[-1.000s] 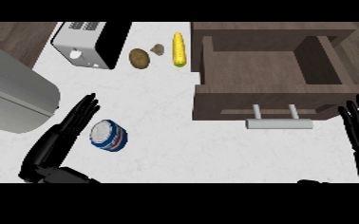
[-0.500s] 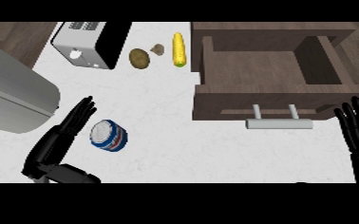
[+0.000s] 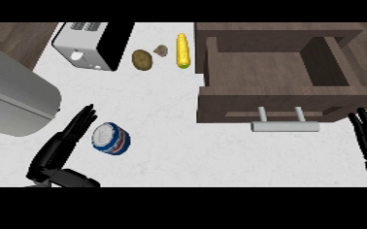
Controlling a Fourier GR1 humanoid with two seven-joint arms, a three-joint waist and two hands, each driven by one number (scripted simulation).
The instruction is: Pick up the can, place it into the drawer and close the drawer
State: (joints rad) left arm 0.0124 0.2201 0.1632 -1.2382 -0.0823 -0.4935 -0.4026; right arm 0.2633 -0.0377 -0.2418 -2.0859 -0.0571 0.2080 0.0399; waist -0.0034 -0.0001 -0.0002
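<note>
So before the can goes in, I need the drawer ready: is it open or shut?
Open. The drawer is pulled out from the cabinet, its bare wooden inside showing from above, with the handle at its front.

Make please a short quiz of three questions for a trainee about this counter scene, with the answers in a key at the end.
1. True or false: the left hand is curled round the can.
2. Which thing lies nearest the drawer? A) toaster B) corn cob C) potato
3. Fill in: the drawer stands ___, with its handle toward the robot.

Key
1. False: its fingers are straight, just to the left of the can.
2. B
3. open

The right hand rests open at the view's right edge.
</note>
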